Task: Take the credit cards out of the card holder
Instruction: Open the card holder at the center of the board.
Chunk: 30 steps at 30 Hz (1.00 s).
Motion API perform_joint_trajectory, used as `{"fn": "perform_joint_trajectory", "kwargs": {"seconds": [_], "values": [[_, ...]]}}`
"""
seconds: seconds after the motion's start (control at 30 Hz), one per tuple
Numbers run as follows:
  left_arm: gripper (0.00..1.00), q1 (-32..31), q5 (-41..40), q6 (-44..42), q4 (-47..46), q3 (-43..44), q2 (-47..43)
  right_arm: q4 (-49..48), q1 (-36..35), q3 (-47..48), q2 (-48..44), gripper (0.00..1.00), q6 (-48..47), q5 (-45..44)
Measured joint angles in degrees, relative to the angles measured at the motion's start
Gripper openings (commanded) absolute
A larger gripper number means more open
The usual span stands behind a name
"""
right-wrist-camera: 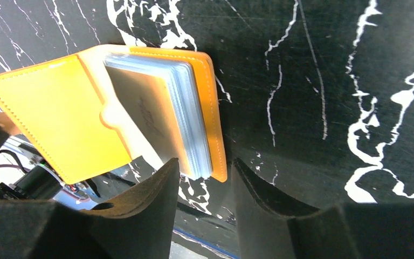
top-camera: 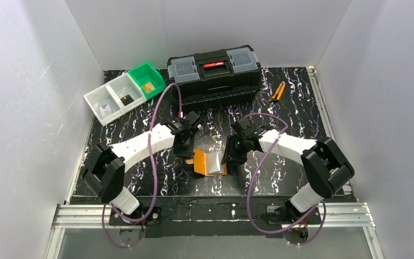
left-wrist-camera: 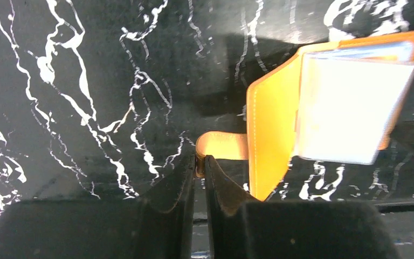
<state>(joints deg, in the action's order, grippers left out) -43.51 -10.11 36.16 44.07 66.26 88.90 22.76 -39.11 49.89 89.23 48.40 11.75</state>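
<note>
The orange card holder [top-camera: 199,161] lies open on the black marbled table between my two grippers, its clear plastic pockets [left-wrist-camera: 350,108] glaring white. My left gripper [left-wrist-camera: 199,161] is shut on the holder's orange strap tab [left-wrist-camera: 223,145], at the holder's left side in the top view. A tan credit card [right-wrist-camera: 145,113] shows through the top pocket; any other cards are hidden in the stack of pockets [right-wrist-camera: 194,124]. My right gripper [right-wrist-camera: 206,164] is open. Its fingers straddle the near corner of the pocket stack and the orange back cover [right-wrist-camera: 213,124].
A black toolbox [top-camera: 214,73] stands at the back. White bins [top-camera: 113,100] and a green bin [top-camera: 147,81] sit at the back left with small items inside. Orange-handled pliers [top-camera: 277,91] lie at the back right. White walls enclose the table.
</note>
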Motion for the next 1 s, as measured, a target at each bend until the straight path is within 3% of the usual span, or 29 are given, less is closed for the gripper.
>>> {"fn": "perform_joint_trajectory", "kwargs": {"seconds": [0.57, 0.8, 1.0], "values": [[0.0, 0.33, 2.67, 1.14, -6.21, -4.55, 7.63, 1.7, -0.68, 3.28, 0.76, 0.46, -0.59, -1.07], [0.0, 0.33, 4.76, 1.14, -8.79, -4.5, 9.2, 2.84, -0.81, 4.33, 0.76, 0.38, -0.57, -1.09], [0.0, 0.33, 5.51, 1.14, -9.46, -4.5, 9.27, 2.84, -1.46, 5.99, 1.51, 0.2, -0.5, -0.85]]}}
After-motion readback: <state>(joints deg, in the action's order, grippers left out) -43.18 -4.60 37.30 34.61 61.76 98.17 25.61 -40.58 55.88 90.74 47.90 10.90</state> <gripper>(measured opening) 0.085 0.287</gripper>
